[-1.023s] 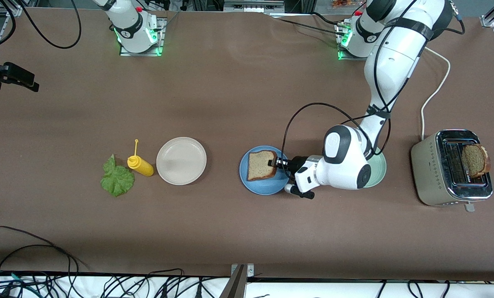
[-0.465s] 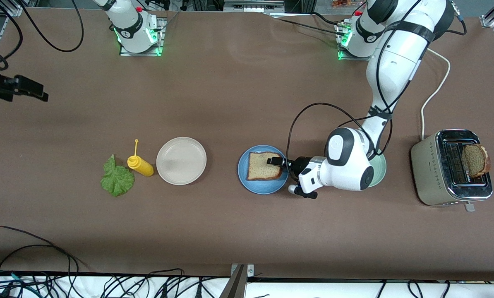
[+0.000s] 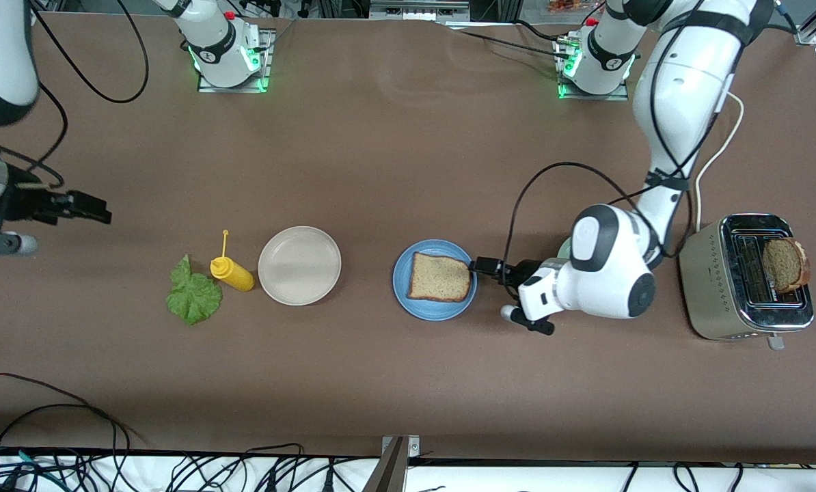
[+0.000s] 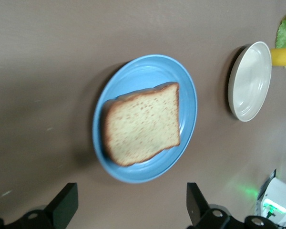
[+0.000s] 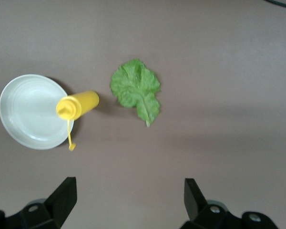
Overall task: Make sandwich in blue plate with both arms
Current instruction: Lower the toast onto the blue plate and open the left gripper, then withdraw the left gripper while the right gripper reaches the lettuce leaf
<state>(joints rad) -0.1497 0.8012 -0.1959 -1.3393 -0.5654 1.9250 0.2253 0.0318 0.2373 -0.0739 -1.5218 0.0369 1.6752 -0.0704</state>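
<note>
A single slice of brown bread (image 4: pixel 142 124) lies on the blue plate (image 4: pixel 188 100) at frame centre, on the brown table (image 4: pixel 47 71). The left end effector (image 4: pixel 131 207) stands open along the bottom edge; a beige-white plate (image 4: pixel 250 81) sits upper right.

The brown table (image 3: pixel 381 157) carries a lettuce leaf (image 3: pixel 193 297), yellow bottle (image 3: pixel 231 272), beige plate (image 3: pixel 299 265), blue plate (image 3: pixel 434 309); toaster (image 3: pixel 745 276).

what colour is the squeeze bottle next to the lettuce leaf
Yellow squeeze bottle; clearest in the right wrist view.
</note>
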